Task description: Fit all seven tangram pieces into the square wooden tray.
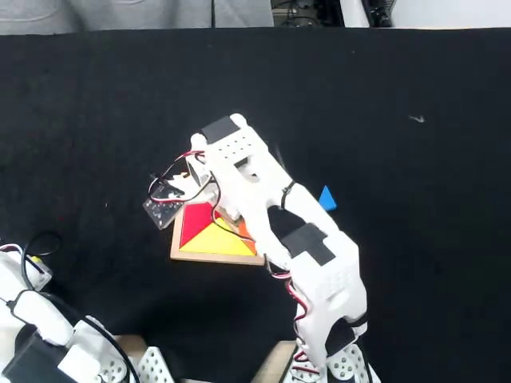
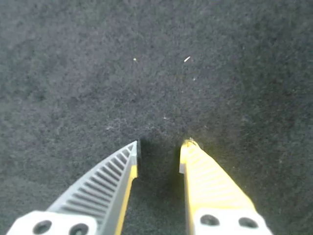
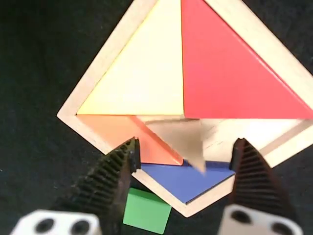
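Tray (image 3: 103, 63) sits right under the right tool (image 3: 186, 145), turned so one corner points between the two black jaws. Four pieces are lying flat in it. The big yellow triangle (image 3: 142, 73) and the big red triangle (image 3: 230, 68) fill the half farther from the tool, touching along one straight edge. The orange parallelogram (image 3: 122, 132) is just ahead of one jaw tip. A blue piece (image 3: 190, 178) is tucked into the corner nearest the tool, in the gap between the jaws. There's bare wood ahead of the other jaw tip, plus a blurry tan shape mid-tray that I can't make out.

The jaws of the right tool are spread wide with nothing in them, hanging above the tray and not touching any piece.

Green square (image 3: 146, 210) is outside the tray on the black table (image 1: 399, 96), just beside the rim and close in by the base of the jaw on the orange parallelogram's side. A small blue triangle (image 1: 327, 198) also lies loose on the table, back alongside the right arm and well apart from the tray.

The left tool (image 2: 161, 147) is off on its own over plain black table – one grey jaw, one yellow, a narrow gap between the tips, gripping nothing.
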